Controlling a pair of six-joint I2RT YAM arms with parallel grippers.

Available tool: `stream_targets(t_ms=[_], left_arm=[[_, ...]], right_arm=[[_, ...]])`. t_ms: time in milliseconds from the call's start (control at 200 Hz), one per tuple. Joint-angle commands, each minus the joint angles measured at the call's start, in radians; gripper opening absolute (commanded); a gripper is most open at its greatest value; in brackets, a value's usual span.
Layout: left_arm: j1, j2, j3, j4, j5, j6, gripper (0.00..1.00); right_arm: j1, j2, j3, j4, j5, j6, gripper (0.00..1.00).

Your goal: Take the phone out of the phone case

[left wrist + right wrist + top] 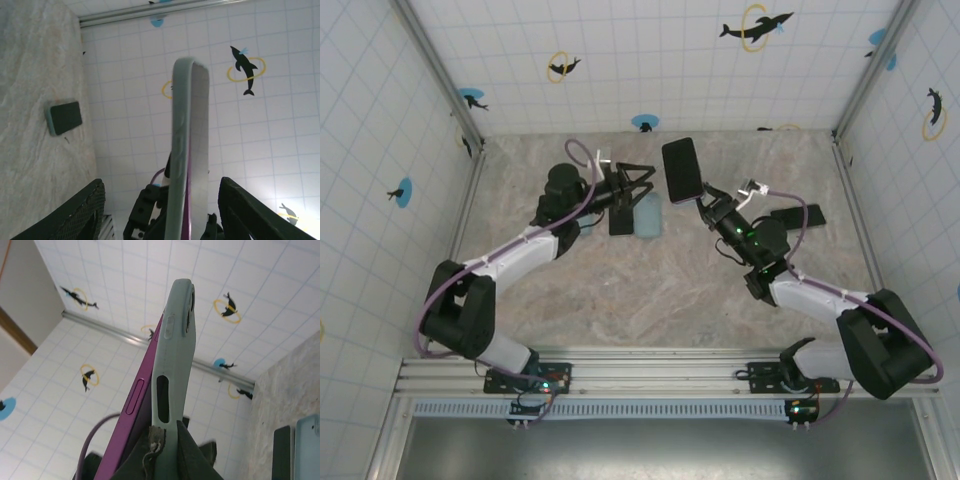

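The right gripper [703, 198] held the phone case [176, 355] aloft above the marbled table [650, 290], its fingers clamped shut on the case's lower end, as seen from the overhead camera. The phone [681, 170] stood tilted well above the table's far half, its dark face turned up toward that camera. From the right wrist camera, the phone's purple edge [134, 407] ran alongside the grey-green wall of the case, with the phone sitting in the case and not yet out of it; whether the two had begun to part could not be told. The left gripper [640, 198] hovered just to the left of the raised phone with its jaws apart and holding nothing. In the left wrist view its two dark fingers [75, 215] stood on either side of the upright case, each clear of it. A pale blue case [648, 213] lay flat on the table beneath the left gripper. A dark slab with a pale blue rim [65, 117] lay on the table's right side, well apart from the raised phone. White tiled walls printed with dolphins [246, 67] enclosed the workspace on three sides.
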Motion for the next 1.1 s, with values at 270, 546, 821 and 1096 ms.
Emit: stream_targets(t_ms=[270, 546, 821, 1096], left_arm=[[-0.179, -0.117, -0.064, 0.068, -0.314, -0.17, 0.59], [-0.243, -0.084, -0.054, 0.079, -0.348, -0.225, 0.58], [-0.278, -0.051, -0.068, 0.129, -0.403, -0.255, 0.56], [-0.276, -0.004, -0.044, 0.176, -0.419, -0.272, 0.53]], right_arm=[[0.083, 0.072, 0.035, 0.129, 0.265, -0.082, 0.03], [0.101, 0.108, 0.042, 0.192, 0.298, -0.091, 0.02], [0.109, 0.117, 0.041, 0.216, 0.304, -0.11, 0.02], [0.113, 0.113, 0.025, 0.225, 0.292, -0.108, 0.02]])
